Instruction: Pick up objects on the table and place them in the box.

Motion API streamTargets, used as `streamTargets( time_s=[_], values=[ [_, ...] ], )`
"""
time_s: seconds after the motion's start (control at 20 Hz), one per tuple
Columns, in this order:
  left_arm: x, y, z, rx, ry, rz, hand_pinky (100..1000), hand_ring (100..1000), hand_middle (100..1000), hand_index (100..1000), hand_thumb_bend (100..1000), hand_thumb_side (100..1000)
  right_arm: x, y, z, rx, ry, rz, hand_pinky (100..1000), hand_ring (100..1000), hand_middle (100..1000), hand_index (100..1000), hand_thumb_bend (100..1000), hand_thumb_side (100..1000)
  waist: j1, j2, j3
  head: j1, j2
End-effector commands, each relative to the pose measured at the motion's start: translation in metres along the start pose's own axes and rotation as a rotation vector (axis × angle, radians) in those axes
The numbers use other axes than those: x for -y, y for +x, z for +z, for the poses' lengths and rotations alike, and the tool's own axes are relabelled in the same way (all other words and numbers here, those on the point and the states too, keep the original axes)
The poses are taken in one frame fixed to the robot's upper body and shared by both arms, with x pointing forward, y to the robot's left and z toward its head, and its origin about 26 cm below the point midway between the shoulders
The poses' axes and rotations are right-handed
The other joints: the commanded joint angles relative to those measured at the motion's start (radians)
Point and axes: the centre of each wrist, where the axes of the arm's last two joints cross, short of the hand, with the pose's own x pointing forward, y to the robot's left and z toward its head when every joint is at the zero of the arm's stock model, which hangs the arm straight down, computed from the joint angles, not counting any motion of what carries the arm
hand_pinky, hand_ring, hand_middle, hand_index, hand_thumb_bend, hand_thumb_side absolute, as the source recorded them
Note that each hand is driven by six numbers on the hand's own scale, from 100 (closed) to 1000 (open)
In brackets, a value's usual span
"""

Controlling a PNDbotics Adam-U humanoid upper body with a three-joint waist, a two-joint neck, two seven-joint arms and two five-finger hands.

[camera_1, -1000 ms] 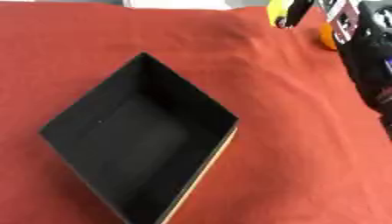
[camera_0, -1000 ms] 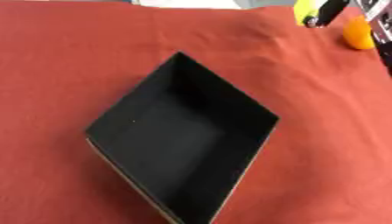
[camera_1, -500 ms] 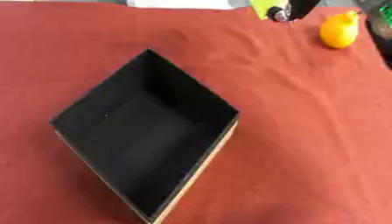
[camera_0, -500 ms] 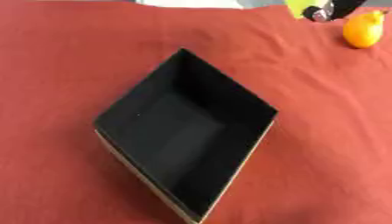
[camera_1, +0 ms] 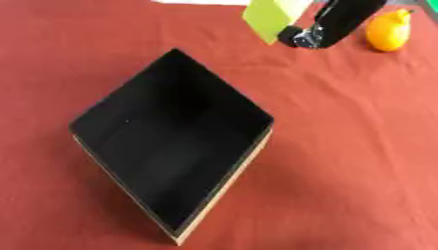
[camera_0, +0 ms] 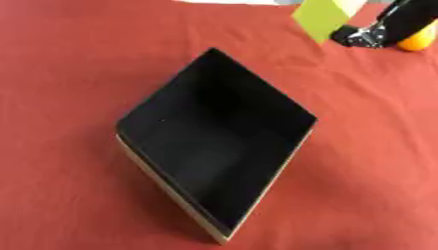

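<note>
Black box (camera_1: 171,141) sitting on the red-covered table (camera_0: 68,58), turned so its corners point away and toward the camera, pale edge showing along its near-right wall, inside dark with nothing plain to see in it. Beyond the box's far corner, off to the right: a black arm with a silver joint coming in from the upper right, ending in the right hand (camera_1: 301,37). Just left of that hand and touching it, a yellow-green cube-shaped block (camera_1: 270,13), lifted above the table and tilted; probably held by the hand, though the fingers are too blurred to tell whether curled, spread or pinching. Farther right of the box, past the arm, an orange-yellow fruit (camera_1: 386,32) lying on the table, well apart from the box.
</note>
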Motion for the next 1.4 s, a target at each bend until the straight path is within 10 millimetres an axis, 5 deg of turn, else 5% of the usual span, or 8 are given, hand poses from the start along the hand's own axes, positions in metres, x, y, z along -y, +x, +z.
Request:
streamTargets(
  time_s=[0.05,0.6,0.65,1.4],
  values=[
    [-0.001,0.005,-0.006,0.025,-0.003,0.006,568,781,689,821,140,705,0.013,0.007,0.001,0.070,-0.030,0.065,585,538,345,384,221,100,0.001,-0.028,-0.001,0.002,0.009],
    [-0.001,0.004,-0.004,0.016,-0.002,0.009,567,781,689,821,140,705,0.028,0.031,-0.021,0.175,-0.029,0.146,580,540,358,390,246,100,0.005,-0.035,-0.006,0.005,0.018],
    [0.001,0.004,-0.003,0.013,-0.002,0.021,566,782,689,821,136,714,0.029,0.034,-0.023,0.192,-0.027,0.149,521,521,376,406,258,100,0.007,-0.034,0.002,-0.012,0.020],
    [0.004,0.004,-0.001,-0.003,-0.004,0.038,566,784,690,820,134,720,0.013,0.110,-0.077,0.421,0.053,0.149,472,499,370,405,150,100,0.004,-0.032,-0.002,-0.009,0.027]
  ],
)
